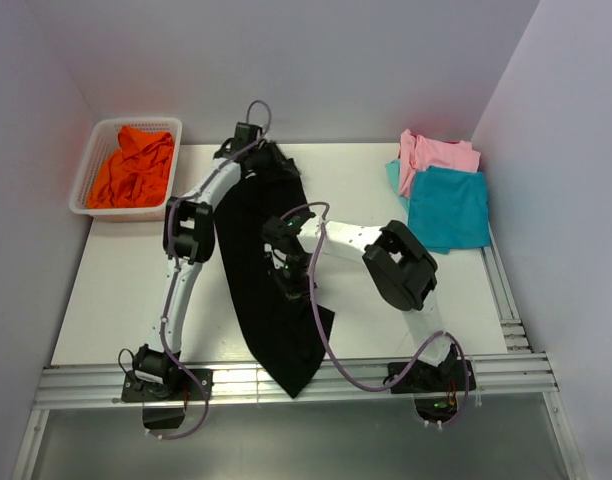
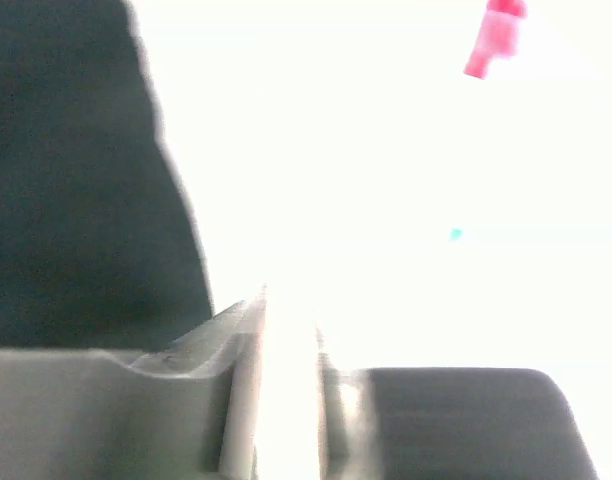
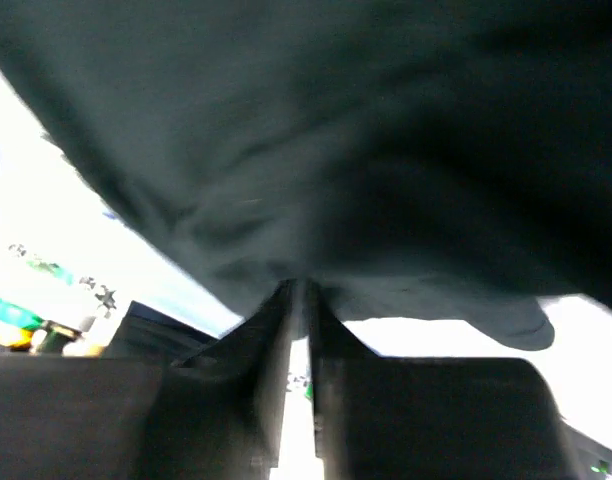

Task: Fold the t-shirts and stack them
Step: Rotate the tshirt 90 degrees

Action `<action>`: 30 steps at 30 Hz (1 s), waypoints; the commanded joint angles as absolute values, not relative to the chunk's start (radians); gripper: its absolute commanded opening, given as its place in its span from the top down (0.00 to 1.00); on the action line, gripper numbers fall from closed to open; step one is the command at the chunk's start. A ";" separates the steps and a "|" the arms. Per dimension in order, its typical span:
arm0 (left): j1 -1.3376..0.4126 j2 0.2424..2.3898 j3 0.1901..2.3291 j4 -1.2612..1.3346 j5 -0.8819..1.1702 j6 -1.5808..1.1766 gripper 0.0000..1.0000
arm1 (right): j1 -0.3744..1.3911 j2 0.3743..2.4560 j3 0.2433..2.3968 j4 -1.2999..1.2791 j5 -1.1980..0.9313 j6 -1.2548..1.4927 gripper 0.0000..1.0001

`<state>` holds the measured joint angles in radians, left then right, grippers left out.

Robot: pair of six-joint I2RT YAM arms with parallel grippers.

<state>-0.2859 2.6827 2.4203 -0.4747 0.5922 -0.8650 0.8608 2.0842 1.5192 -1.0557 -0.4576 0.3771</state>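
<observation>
Right wrist, pincer (image 3: 301,287) nips black tee (image 3: 386,150), unclear overhead

The black tee (image 1: 271,310) lies as a long, narrow, rumpled strip, slanting from the far middle of the table (image 1: 116,290) down to its near edge, where the lower end hangs over. Its far end is bunched and seems lifted off the table, though that is hard to tell. The orange tee (image 1: 134,165) sits crumpled in the basket (image 1: 86,165) at the table's far-left corner. At the table's far right, the folded teal tee (image 1: 448,207) overlaps the near part of the pink tee (image 1: 436,157).
</observation>
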 commanded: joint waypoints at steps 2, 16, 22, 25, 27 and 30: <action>-0.337 2.537 2.485 -0.040 0.808 -1.028 0.59 | 0.841 1.964 1.617 -1.069 -0.499 0.354 0.72; -0.236 1.915 2.168 -0.403 0.410 -0.801 0.02 | 0.728 1.913 2.020 -1.017 -0.282 0.402 0.81; -0.225 1.639 1.832 -0.616 0.151 -0.706 0.19 | 0.614 2.218 2.282 -1.010 -0.353 0.406 1.00; -0.225 1.520 1.671 -0.678 0.133 -0.742 0.25 | 0.554 2.327 2.329 -0.937 -0.385 0.439 1.00; -0.229 1.430 1.565 -0.699 0.127 -0.767 0.26 | 0.531 2.381 2.333 -0.896 -0.390 0.457 1.00; -0.232 1.312 1.454 -0.722 0.103 -0.804 0.27 | 0.522 2.439 2.341 -0.832 -0.383 0.466 1.00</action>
